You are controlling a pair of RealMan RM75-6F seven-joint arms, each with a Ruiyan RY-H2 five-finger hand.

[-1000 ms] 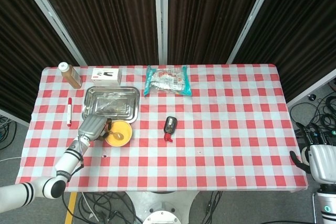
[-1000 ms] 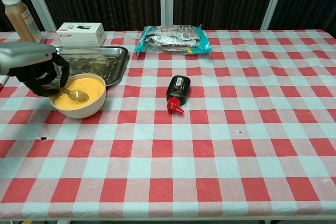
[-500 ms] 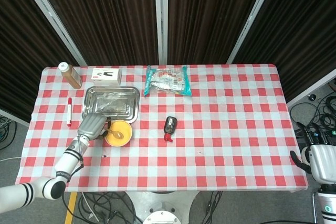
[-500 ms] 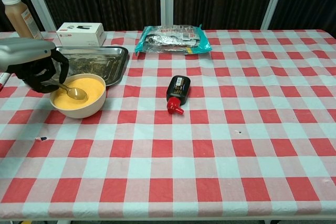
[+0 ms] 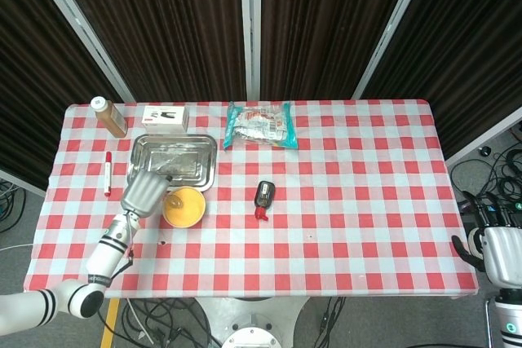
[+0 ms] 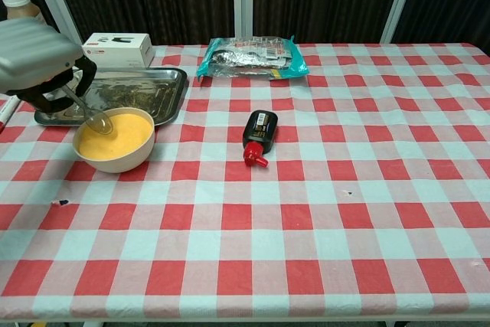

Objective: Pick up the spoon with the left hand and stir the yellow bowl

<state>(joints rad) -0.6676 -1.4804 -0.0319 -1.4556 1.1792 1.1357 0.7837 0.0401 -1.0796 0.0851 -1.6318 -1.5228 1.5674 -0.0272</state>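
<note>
A yellow bowl (image 6: 115, 142) (image 5: 184, 207) stands on the checked cloth in front of the metal tray. My left hand (image 6: 42, 67) (image 5: 144, 193) is raised over the bowl's far left rim and grips a spoon (image 6: 90, 113) by its handle. The spoon slants down, its head (image 5: 174, 200) just above the bowl's left side. My right hand (image 5: 498, 250) hangs off the table's right edge in the head view, its fingers not clear.
A metal tray (image 6: 145, 89) lies behind the bowl. A white box (image 6: 117, 49), a brown bottle (image 6: 17, 4) and a foil packet (image 6: 249, 57) sit along the back. A black bottle with a red cap (image 6: 258, 135) lies mid-table. A red marker (image 5: 107, 172) lies at the left.
My left hand has lifted up and back from the bowl, taking the spoon's head out of the bowl's middle to its left side. The right hand stays put.
</note>
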